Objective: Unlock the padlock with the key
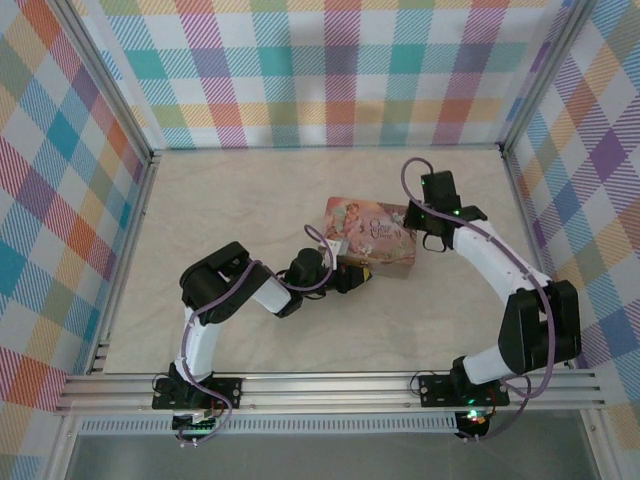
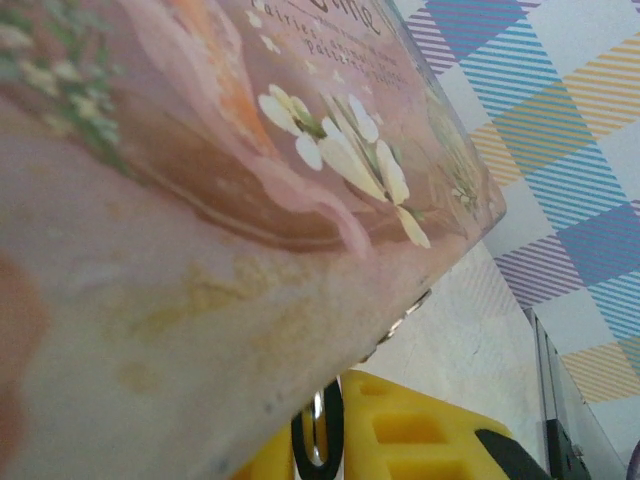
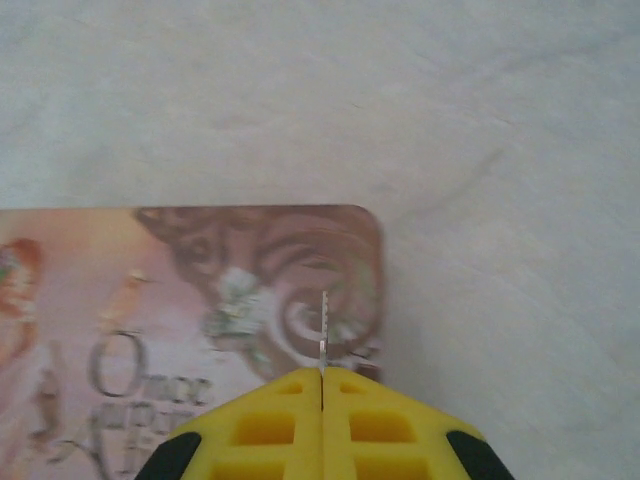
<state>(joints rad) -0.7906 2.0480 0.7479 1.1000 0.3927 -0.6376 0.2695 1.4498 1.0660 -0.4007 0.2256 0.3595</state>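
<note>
Key (image 3: pixel 323 328) seen edge-on as a thin sliver, pinched in fully closed right gripper (image 3: pixel 322 374) above rounded corner of pink tin (image 3: pixel 200 290) on tabletop (image 3: pixel 500 130), bow buried between yellow fingers. Padlock (image 2: pixel 318 440) hard to make out: just a dark loop with a metal glint, apparently its shackle, tucked under blurred near edge of tin, body cut off at bottom of left wrist view. Left gripper (image 1: pixel 350 275) nearly closed, fingers flanking that loop; firm hold or not, impossible to tell.
</note>
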